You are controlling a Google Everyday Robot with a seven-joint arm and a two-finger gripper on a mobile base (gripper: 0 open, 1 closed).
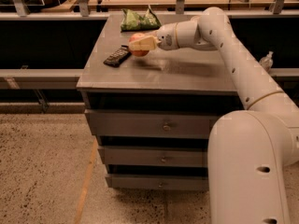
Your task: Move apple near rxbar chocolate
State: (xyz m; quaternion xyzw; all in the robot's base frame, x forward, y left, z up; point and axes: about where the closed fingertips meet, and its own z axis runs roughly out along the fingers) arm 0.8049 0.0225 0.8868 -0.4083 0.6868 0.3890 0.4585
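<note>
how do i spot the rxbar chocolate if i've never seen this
Look at the top of the grey drawer cabinet, left half. The rxbar chocolate lies flat there, left of the apple held in the gripper. It is the only dark flat rectangle; the green bag behind is larger.

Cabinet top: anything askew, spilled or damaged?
Nothing stands out. The gripper holds the apple close beside the rxbar chocolate, which lies flat on the cabinet top. The green bag sits intact at the back edge; nothing has spilled.
</note>
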